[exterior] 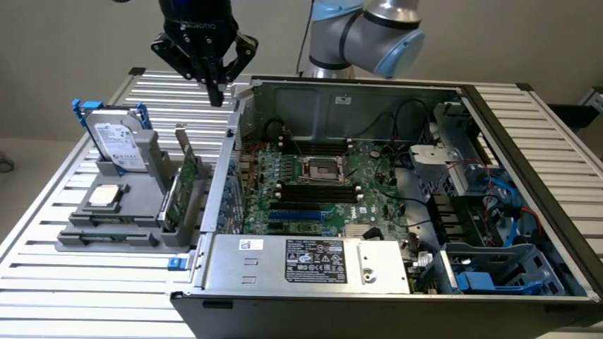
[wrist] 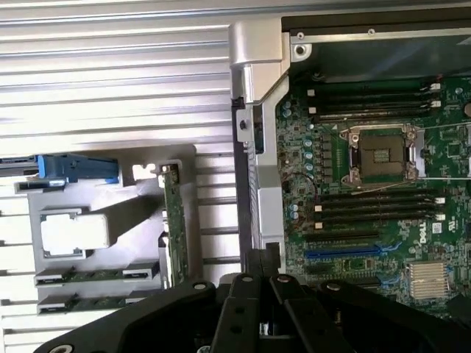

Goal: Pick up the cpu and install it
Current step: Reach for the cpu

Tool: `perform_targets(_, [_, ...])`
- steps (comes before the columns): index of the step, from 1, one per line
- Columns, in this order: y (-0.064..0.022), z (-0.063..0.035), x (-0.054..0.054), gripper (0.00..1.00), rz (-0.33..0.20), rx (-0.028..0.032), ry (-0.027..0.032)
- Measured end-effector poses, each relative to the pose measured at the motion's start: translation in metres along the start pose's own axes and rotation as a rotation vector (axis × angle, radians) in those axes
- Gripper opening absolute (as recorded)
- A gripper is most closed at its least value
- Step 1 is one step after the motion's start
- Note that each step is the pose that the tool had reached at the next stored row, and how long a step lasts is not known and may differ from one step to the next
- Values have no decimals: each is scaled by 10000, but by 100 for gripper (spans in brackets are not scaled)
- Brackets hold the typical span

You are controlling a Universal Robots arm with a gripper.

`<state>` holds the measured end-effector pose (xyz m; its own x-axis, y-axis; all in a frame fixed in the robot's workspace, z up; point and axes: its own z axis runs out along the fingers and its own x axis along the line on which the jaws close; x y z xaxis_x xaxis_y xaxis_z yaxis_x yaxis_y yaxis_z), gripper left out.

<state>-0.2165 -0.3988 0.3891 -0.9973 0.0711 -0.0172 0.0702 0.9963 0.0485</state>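
The cpu [exterior: 106, 196], a small flat silver square, lies on the grey holder [exterior: 123, 226] at the exterior view's left, on the slatted table. In the wrist view the cpu [wrist: 70, 234] shows as a pale square on that holder. My gripper [exterior: 217, 94] hangs high above the table, behind the holder and beside the open computer case's left wall, well apart from the cpu. Its fingers are shut with nothing between them. The wrist view has the gripper [wrist: 259, 266] dark and closed. The open socket [exterior: 320, 169] [wrist: 379, 153] sits in the green motherboard.
A silver hard drive [exterior: 118, 145] with a blue bracket stands upright behind the cpu. Green cards [exterior: 183, 187] stand on edge in the holder's right side. The case wall [exterior: 226, 176] rises between holder and motherboard. Cables and a metal cage [exterior: 452, 169] crowd the case's right.
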Motion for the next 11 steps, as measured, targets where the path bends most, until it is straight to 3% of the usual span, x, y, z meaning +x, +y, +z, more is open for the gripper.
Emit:
perform_targets(8, [-25,6,363,10,3,3,52])
perform_targets(11, [-28,14,498,10,6,6,98])
